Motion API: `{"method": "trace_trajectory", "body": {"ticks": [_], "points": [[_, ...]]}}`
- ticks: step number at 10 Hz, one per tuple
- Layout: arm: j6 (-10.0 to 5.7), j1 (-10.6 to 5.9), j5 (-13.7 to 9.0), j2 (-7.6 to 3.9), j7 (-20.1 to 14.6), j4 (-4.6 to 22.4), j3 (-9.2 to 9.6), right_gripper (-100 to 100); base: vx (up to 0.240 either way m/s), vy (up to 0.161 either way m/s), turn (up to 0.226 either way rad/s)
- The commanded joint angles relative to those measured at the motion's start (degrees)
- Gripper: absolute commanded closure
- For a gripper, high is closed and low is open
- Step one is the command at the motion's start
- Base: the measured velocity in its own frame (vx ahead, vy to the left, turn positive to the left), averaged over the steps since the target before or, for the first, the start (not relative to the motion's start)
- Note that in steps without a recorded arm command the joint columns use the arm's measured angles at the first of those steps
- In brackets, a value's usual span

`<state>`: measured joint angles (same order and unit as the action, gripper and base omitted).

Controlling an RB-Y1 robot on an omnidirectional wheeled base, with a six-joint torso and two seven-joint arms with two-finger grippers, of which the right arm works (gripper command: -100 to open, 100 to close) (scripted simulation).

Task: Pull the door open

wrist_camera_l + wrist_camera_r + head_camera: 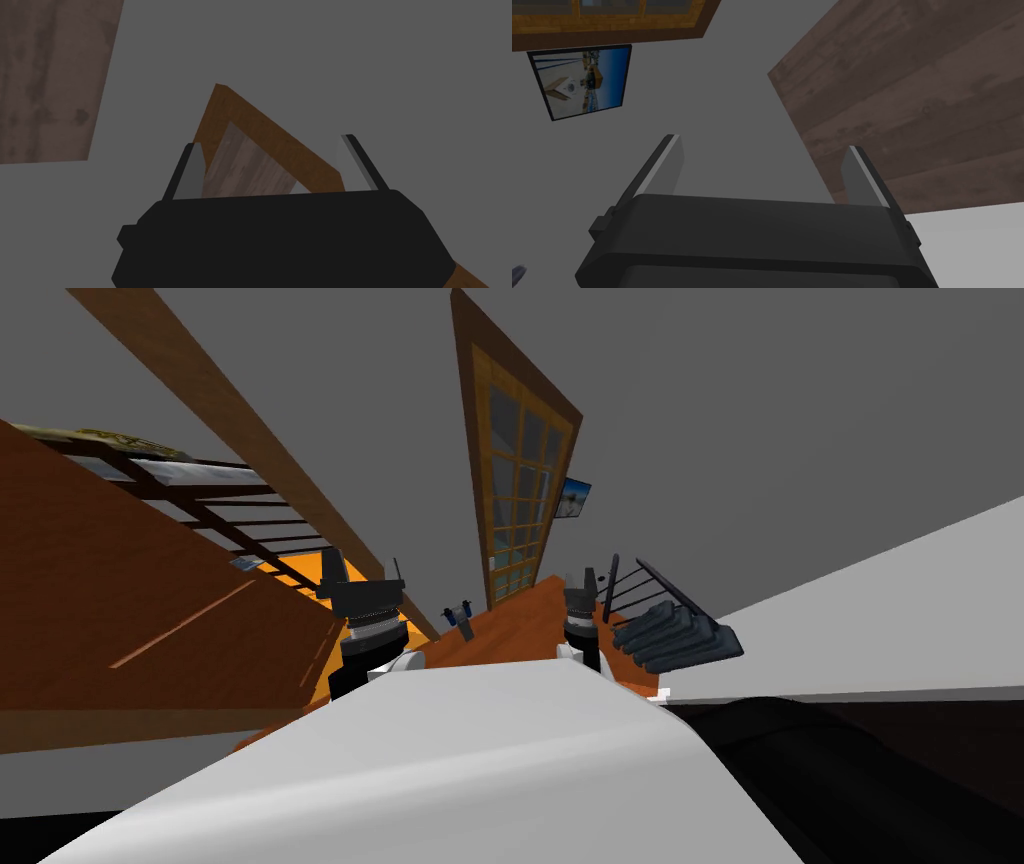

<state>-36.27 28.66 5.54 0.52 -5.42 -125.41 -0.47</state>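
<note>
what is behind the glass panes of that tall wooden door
Through the door panes only flat grey and bluish tints show, with no distinct shapes. Its brown wooden frame and bars cover the rest, so what lies beyond cannot be told.

Wood-framed, glass-paned door [520,488]; matt grey wall [750,408]

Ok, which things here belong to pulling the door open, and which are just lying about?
For the job: glass-paned door; left gripper, open; right gripper, open.
Just about: framed picture on the wall; dark slatted rack by the right arm; brown slatted frame on the left.
</note>
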Motion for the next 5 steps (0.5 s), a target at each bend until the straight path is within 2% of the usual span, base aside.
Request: {"method": "trace_trajectory", "body": {"ticks": [1,5], "points": [[-0.31,-0.86,-0.6,-0.56,-1.8,2.1,-0.65,-100,0.068,-0.027,0.161],[-0.96,-2.75,-1.9,-1.58,-6.6,7.3,-1.70,-100,0.064,-0.027,0.200]]}}
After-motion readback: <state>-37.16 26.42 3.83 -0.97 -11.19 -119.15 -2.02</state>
